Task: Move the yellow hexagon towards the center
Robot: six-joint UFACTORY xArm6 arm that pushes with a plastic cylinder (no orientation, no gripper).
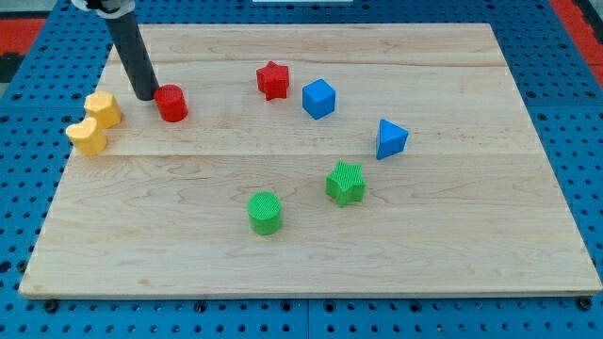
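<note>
Yellow hexagon [104, 109] sits near the desk's [311, 254] left edge, touching a yellow heart [88, 137] just below it. My tip [146, 96] rests between the hexagon and a red cylinder [171, 103], just beside both. It is a bare rod with no hand to open or close. Toward the view's right lie a red star [272, 80] and blue cube [318, 98].

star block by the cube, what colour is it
Red. The red star sits left of the blue cube, in the camera view.
</note>
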